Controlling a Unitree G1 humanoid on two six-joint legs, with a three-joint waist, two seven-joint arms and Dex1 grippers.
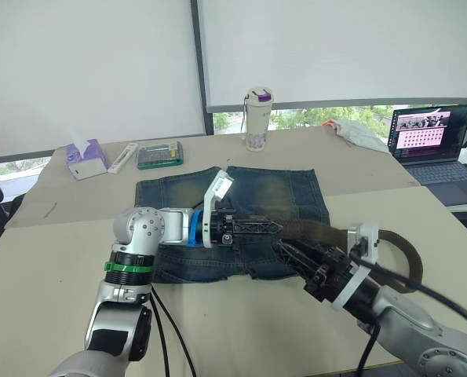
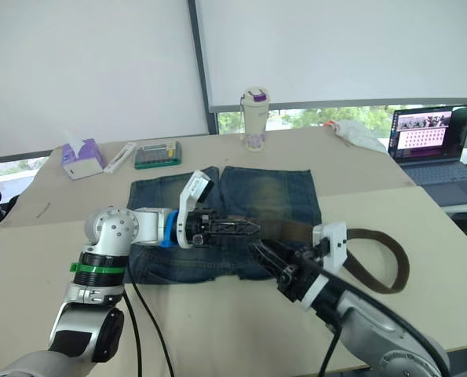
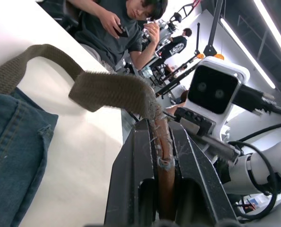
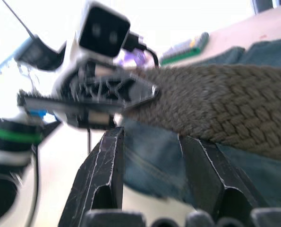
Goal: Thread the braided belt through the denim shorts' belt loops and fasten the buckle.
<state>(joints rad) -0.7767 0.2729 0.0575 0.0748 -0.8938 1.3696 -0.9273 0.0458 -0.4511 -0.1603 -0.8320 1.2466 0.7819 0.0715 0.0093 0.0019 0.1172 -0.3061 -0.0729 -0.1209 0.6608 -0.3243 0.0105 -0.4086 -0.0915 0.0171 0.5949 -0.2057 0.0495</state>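
Observation:
The denim shorts (image 1: 264, 192) lie flat in the middle of the table. The braided belt (image 1: 315, 230) runs across their near part and curls into a loop (image 1: 410, 259) on the table to the right. My left gripper (image 1: 274, 228) reaches in from the left and is shut on the belt's frayed end (image 3: 161, 142). Just right of and below it, my right gripper (image 1: 284, 250) is open, its fingers (image 4: 105, 161) apart under the strap (image 4: 225, 104) without touching it. The buckle is out of view. I cannot make out the belt loops.
Along the table's far edge stand a tissue box (image 1: 86, 159), a white remote-like bar (image 1: 123, 157), a green-rimmed case (image 1: 160, 154) and a bottle (image 1: 257, 118). A laptop (image 1: 433, 141) and a white cloth (image 1: 359, 133) sit far right. People (image 3: 116, 28) are near the table.

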